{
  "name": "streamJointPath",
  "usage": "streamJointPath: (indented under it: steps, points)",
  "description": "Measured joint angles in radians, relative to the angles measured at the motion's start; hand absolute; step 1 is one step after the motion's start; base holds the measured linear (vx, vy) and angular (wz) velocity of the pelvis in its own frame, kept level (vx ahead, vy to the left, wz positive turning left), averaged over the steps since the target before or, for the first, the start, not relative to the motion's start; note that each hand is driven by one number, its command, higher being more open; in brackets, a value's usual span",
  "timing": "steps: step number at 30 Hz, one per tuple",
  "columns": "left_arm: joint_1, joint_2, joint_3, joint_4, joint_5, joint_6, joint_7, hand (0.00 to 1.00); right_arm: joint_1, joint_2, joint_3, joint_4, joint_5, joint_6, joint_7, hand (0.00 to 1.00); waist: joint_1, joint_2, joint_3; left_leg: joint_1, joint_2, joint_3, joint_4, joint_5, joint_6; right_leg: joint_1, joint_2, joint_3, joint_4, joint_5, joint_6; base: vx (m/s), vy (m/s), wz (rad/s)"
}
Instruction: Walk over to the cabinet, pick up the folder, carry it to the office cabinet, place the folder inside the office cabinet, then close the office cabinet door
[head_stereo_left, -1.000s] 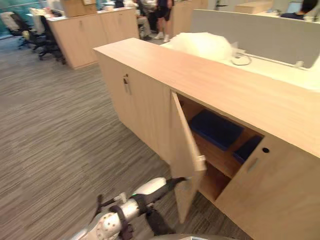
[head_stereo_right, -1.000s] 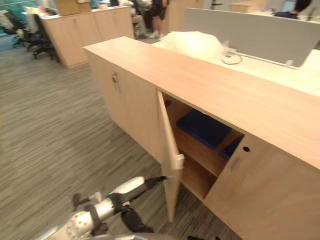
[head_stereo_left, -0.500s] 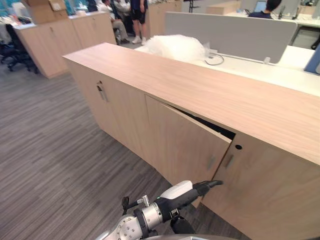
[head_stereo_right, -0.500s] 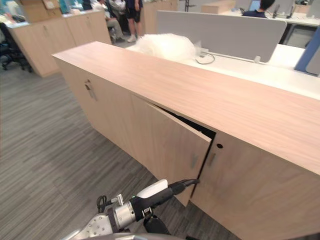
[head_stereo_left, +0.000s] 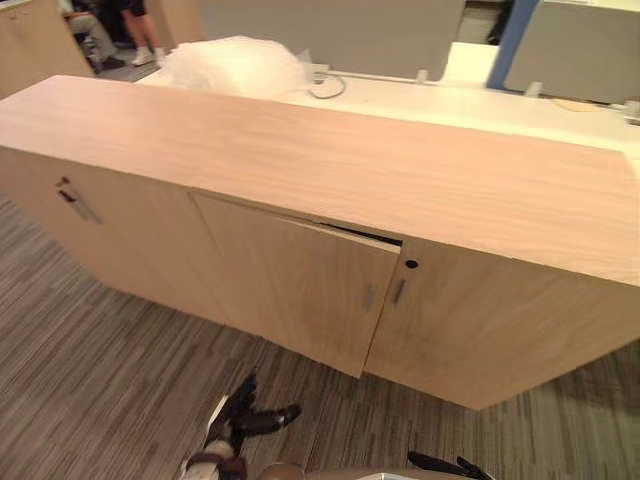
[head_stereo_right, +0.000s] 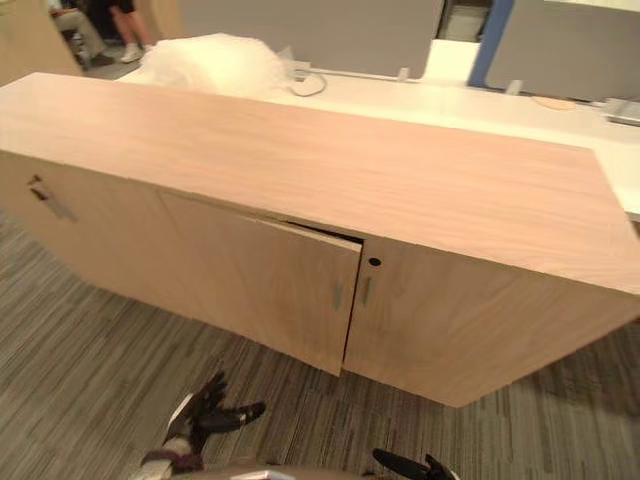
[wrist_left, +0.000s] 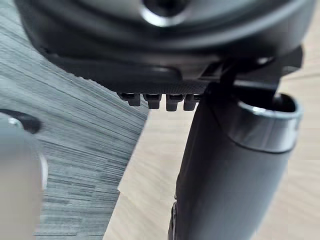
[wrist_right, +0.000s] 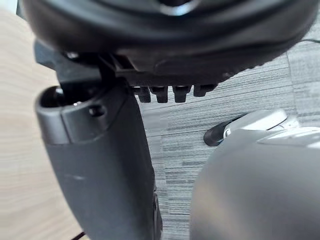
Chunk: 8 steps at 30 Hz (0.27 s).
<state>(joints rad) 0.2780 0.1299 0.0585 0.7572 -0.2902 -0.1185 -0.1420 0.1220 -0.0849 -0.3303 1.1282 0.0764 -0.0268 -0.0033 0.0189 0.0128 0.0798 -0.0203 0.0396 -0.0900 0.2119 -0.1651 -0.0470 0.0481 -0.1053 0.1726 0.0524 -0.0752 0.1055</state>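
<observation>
Left eye view: cabinet door (head_stereo_left: 295, 280) slightly ajar; left robot hand (head_stereo_left: 232, 425) spread wide above carpet (head_stereo_left: 100, 400); right robot hand (head_stereo_right: 400, 464) state: cannot tell.

office cabinet (head_stereo_left: 300, 170) on grey carpet (head_stereo_left: 100, 380)

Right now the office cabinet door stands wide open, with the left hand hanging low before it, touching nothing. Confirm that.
Wrong: the office cabinet door is nearly shut, leaving only a narrow dark gap at its top edge, as the left eye view shows. The left hand does hang low before it, touching nothing.
</observation>
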Motion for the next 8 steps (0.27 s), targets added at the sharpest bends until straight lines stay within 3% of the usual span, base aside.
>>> streamJointPath:
  steps: [3, 8]
  points:
    - [0.0, -0.083, 0.107, 0.079, -0.017, -0.002, 0.028, 1.0, 0.02, 0.002, 0.015, -0.035, -0.004, 0.004, -0.002, 1.0, 0.004, 0.008, -0.003, 0.06, 0.007, 0.096, -0.046, 0.005, 0.008, -0.034, -0.005, 0.019, 0.056, 0.002, 0.009, 0.06, 0.078, -0.8]
    - [-0.064, -0.104, 0.198, 0.182, 0.155, -0.011, 0.144, 1.0, 0.024, -0.006, 0.068, -0.055, -0.008, 0.004, -0.015, 1.0, -0.005, 0.008, -0.013, 0.099, 0.011, 0.173, -0.086, 0.016, 0.008, -0.069, -0.008, -0.041, 0.091, -0.002, 0.014, -0.02, 0.021, -0.53]
